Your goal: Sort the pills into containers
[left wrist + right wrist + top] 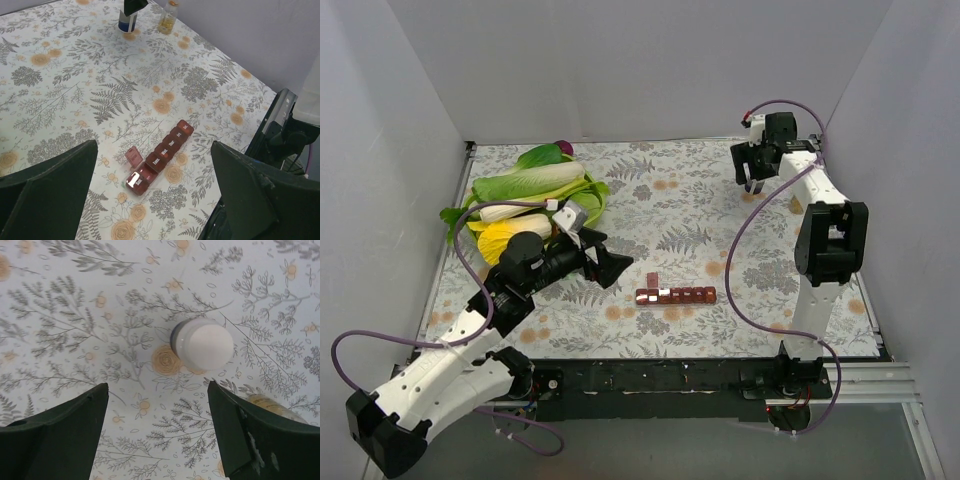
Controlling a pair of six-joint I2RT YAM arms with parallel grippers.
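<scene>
R pincer (156,389) spread, nr white-cap bottle (204,344)

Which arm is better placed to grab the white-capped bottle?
Right. The right gripper hangs open directly above the white-capped bottle. The left gripper is across the table, aimed at the red pill strip.

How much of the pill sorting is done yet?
Just starting. Done: one lid on the containers is flipped open. In hand: nothing; the left gripper and right gripper are open, the right over a capped bottle. Left: opening it and filling the compartments.
</scene>
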